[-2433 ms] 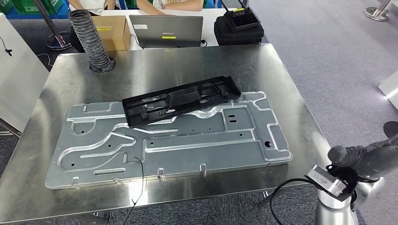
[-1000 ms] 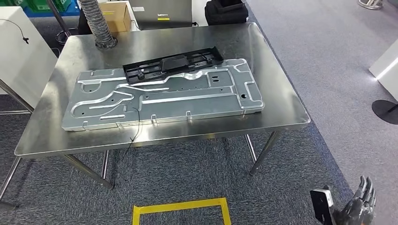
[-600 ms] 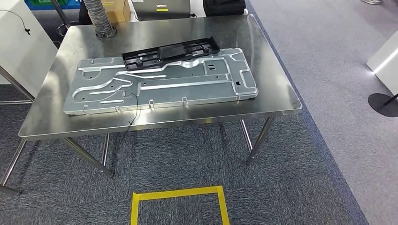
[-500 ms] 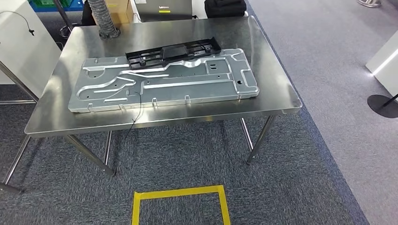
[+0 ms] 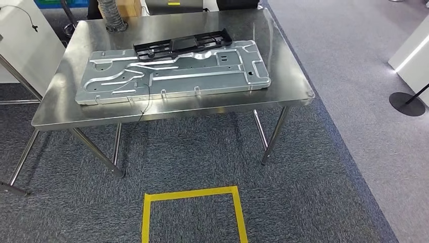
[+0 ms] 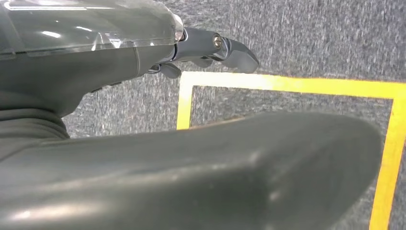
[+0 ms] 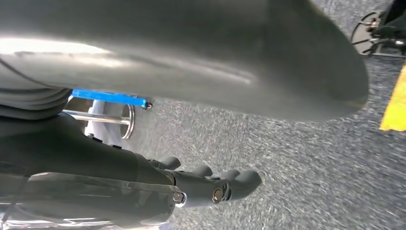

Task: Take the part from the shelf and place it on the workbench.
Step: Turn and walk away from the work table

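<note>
A steel workbench [image 5: 283, 86] stood on grey carpet. A large pressed metal panel [image 5: 177, 73] lay flat along the middle of the worktop, its long side near the front edge. The black plastic part [image 5: 182, 44] rested on the panel's far long edge, towards the worktop's back edge. A square of yellow tape [image 5: 194, 212] marked the floor in front. The left hand [image 6: 210, 48] hung over that tape with nothing in it, fingers loosely extended. The right hand [image 7: 210, 187] hung above the carpet, also holding nothing, fingers slightly curled and apart.
</note>
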Controlling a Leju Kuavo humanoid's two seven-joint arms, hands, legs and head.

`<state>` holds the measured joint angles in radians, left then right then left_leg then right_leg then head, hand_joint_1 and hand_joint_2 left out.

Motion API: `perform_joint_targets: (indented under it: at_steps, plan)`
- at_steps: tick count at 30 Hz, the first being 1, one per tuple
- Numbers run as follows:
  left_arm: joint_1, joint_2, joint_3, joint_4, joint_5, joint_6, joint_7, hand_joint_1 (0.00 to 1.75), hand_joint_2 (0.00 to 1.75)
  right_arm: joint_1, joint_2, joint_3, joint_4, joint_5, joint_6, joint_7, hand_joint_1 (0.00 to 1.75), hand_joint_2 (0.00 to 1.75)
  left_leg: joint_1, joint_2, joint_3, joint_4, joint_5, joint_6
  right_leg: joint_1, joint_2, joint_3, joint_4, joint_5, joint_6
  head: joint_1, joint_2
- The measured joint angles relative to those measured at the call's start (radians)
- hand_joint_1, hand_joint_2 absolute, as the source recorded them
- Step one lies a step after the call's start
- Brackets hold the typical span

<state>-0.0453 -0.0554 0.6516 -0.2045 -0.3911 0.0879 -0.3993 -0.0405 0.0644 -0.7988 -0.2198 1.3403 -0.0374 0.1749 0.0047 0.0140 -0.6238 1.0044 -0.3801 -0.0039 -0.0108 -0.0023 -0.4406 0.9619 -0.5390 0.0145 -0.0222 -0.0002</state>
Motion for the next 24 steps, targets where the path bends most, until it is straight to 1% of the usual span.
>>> perform_joint_targets:
  at_steps: [1,2,3,4,5,6,7,8,9,10,11,12,13,14,15,16,17,18,19,20,21,22,23,24]
  plan:
    - [0.0,0.001,0.0,0.0,0.0,-0.001,0.0,0.0,0.0,-0.001,0.001,0.0,0.002,0.0,0.003,-0.002,0.0,0.0,0.002,-0.001,-0.004,0.007,-0.009,-0.006,-0.001,-0.002,-0.007,-0.001,0.009,-0.008,0.0,0.0]
    - [0.001,0.002,0.0,0.0,-0.001,-0.001,0.0,0.0,0.0,-0.003,0.002,0.0,0.003,0.0,0.006,-0.005,0.0,0.0,0.003,-0.003,-0.013,0.03,-0.039,-0.011,-0.001,-0.005,-0.016,-0.002,0.019,-0.018,0.0,0.0]
    - [0.002,0.003,0.0,0.0,-0.001,-0.001,0.001,0.0,0.0,-0.003,0.003,0.0,0.004,0.0,0.008,-0.008,0.0,0.0,0.005,-0.004,-0.026,0.074,-0.085,-0.015,-0.002,-0.007,-0.027,-0.002,0.031,-0.026,0.0,0.0]
    - [0.002,0.003,0.0,0.0,-0.001,-0.002,0.001,0.0,0.0,-0.004,0.003,0.0,0.004,0.0,0.01,-0.01,0.0,0.0,0.006,-0.005,-0.041,0.135,-0.14,-0.018,0.001,-0.009,-0.04,0.0,0.041,-0.031,0.0,0.0]
    - [0.002,0.003,0.0,0.0,-0.001,-0.002,0.001,0.0,0.0,-0.004,0.003,0.0,0.004,0.0,0.012,-0.012,0.0,0.0,0.007,-0.005,-0.055,0.202,-0.185,-0.02,0.004,-0.01,-0.055,0.002,0.051,-0.034,0.0,0.0]
    - [0.002,0.003,0.0,0.0,-0.002,-0.002,0.001,0.0,0.0,-0.004,0.003,0.0,0.005,0.0,0.016,-0.013,0.0,0.0,0.007,-0.005,-0.062,0.258,-0.207,-0.022,0.006,-0.01,-0.07,0.006,0.061,-0.034,0.0,0.0]
    - [0.002,0.004,0.0,0.0,-0.002,-0.001,0.001,0.0,0.0,-0.004,0.003,0.0,0.005,0.0,0.019,-0.014,0.0,0.0,0.007,-0.005,-0.055,0.288,-0.204,-0.021,0.008,-0.01,-0.087,0.01,0.071,-0.034,0.0,0.0]
    - [0.001,0.004,0.0,0.0,-0.003,-0.001,0.001,0.0,0.0,-0.004,0.003,0.0,0.005,0.0,0.022,-0.015,0.0,0.0,0.007,-0.005,-0.034,0.286,-0.182,-0.019,0.01,-0.01,-0.104,0.015,0.081,-0.033,0.0,0.0]
    - [0.001,0.004,0.0,0.0,-0.004,-0.001,0.001,0.0,0.0,-0.004,0.003,0.0,0.005,0.001,0.024,-0.016,0.0,0.0,0.006,-0.005,0.005,0.248,-0.153,-0.015,0.011,-0.009,-0.12,0.02,0.09,-0.031,0.0,0.0]
    - [-0.001,0.004,0.0,0.0,-0.005,0.0,0.001,0.0,0.0,-0.005,0.003,0.0,0.006,0.002,0.024,-0.017,0.0,0.0,0.006,-0.006,0.058,0.184,-0.134,-0.009,0.013,-0.009,-0.134,0.025,0.098,-0.029,0.0,0.0]
    - [-0.003,0.004,0.0,0.0,-0.006,0.001,0.0,0.0,0.0,-0.005,0.003,0.0,0.006,0.003,0.024,-0.019,0.0,0.0,0.004,-0.006,0.113,0.106,-0.132,-0.003,0.015,-0.009,-0.144,0.029,0.105,-0.025,0.0,0.0]
    - [-0.005,0.004,0.0,0.0,-0.006,0.002,0.0,0.0,0.0,-0.005,0.003,0.0,0.006,0.004,0.024,-0.021,0.0,0.0,0.002,-0.007,0.157,0.038,-0.141,0.002,0.016,-0.009,-0.152,0.032,0.114,-0.021,0.0,0.0]
    - [-0.007,0.004,0.0,0.0,-0.007,0.004,-0.001,0.0,0.0,-0.005,0.003,0.0,0.007,0.006,0.024,-0.023,0.0,0.0,-0.002,-0.008,0.182,-0.009,-0.153,0.007,0.016,-0.01,-0.158,0.034,0.123,-0.015,0.0,0.0]
    - [-0.008,0.005,0.0,0.0,-0.008,0.005,-0.002,0.0,0.0,-0.005,0.003,0.0,0.007,0.006,0.024,-0.025,0.0,0.0,-0.005,-0.008,0.19,-0.033,-0.158,0.012,0.016,-0.01,-0.163,0.033,0.133,-0.009,0.0,0.0]
    - [-0.008,0.004,0.0,0.0,-0.008,0.006,-0.002,0.0,0.0,-0.005,0.003,0.0,0.008,0.007,0.024,-0.028,0.0,0.0,-0.004,-0.006,0.184,-0.04,-0.153,0.019,0.015,-0.01,-0.168,0.032,0.141,-0.003,0.0,0.0]
    - [-0.008,0.004,0.0,0.0,-0.008,0.008,-0.002,0.0,0.0,-0.005,0.002,0.0,0.008,0.007,0.024,-0.03,0.0,0.0,-0.003,-0.004,0.175,-0.042,-0.143,0.027,0.013,-0.008,-0.173,0.037,0.135,0.003,0.0,0.0]
    - [-0.008,0.005,0.0,0.0,-0.008,0.01,-0.002,0.0,0.0,-0.004,0.002,0.0,0.008,0.007,0.024,-0.032,0.0,0.0,-0.002,-0.002,0.165,-0.044,-0.132,0.036,0.011,-0.005,-0.181,0.054,0.111,0.008,0.0,0.0]
    - [-0.008,0.005,0.0,0.0,-0.008,0.012,-0.002,0.0,0.0,-0.004,0.002,0.0,0.009,0.007,0.024,-0.033,0.0,0.0,0.0,0.0,0.152,-0.046,-0.119,0.044,0.009,-0.003,-0.193,0.09,0.069,0.012,0.0,0.0]
    - [-0.008,0.005,0.0,0.0,-0.007,0.013,-0.001,0.0,0.0,-0.004,0.002,0.0,0.009,0.007,0.024,-0.033,0.0,0.0,-0.002,0.001,0.138,-0.046,-0.108,0.049,0.007,-0.001,-0.206,0.145,0.013,0.016,0.0,0.0]
    - [-0.008,0.005,0.0,0.0,-0.007,0.014,-0.002,0.0,0.0,-0.003,0.002,0.0,0.01,0.008,0.025,-0.033,0.0,0.0,-0.003,0.001,0.123,-0.045,-0.096,0.052,0.005,-0.001,-0.221,0.211,-0.037,0.018,0.0,0.0]
    - [-0.008,0.005,0.001,0.0,-0.006,0.014,-0.002,0.0,0.0,-0.003,0.002,0.0,0.011,0.008,0.025,-0.033,0.0,0.0,-0.005,0.001,0.107,-0.043,-0.084,0.052,0.003,-0.001,-0.229,0.272,-0.066,0.021,0.0,0.0]
    - [-0.008,0.005,0.001,0.0,-0.006,0.014,-0.002,0.0,0.0,-0.003,0.001,0.0,0.011,0.008,0.025,-0.033,0.0,0.0,-0.005,0.001,0.089,-0.039,-0.072,0.051,0.003,-0.001,-0.228,0.313,-0.069,0.023,0.0,0.0]
    - [-0.008,0.005,0.001,0.0,-0.005,0.014,-0.002,0.0,0.0,-0.003,0.001,0.0,0.011,0.008,0.025,-0.033,0.0,0.0,-0.005,0.001,0.071,-0.035,-0.06,0.049,0.003,-0.001,-0.212,0.321,-0.048,0.024,0.0,0.0]
    - [-0.008,0.005,0.001,0.0,-0.005,0.014,-0.002,0.0,0.0,-0.004,0.0,0.0,0.011,0.008,0.025,-0.033,0.0,0.0,-0.005,0.001,0.052,-0.028,-0.05,0.046,0.002,-0.001,-0.18,0.295,-0.016,0.024,0.0,0.0]
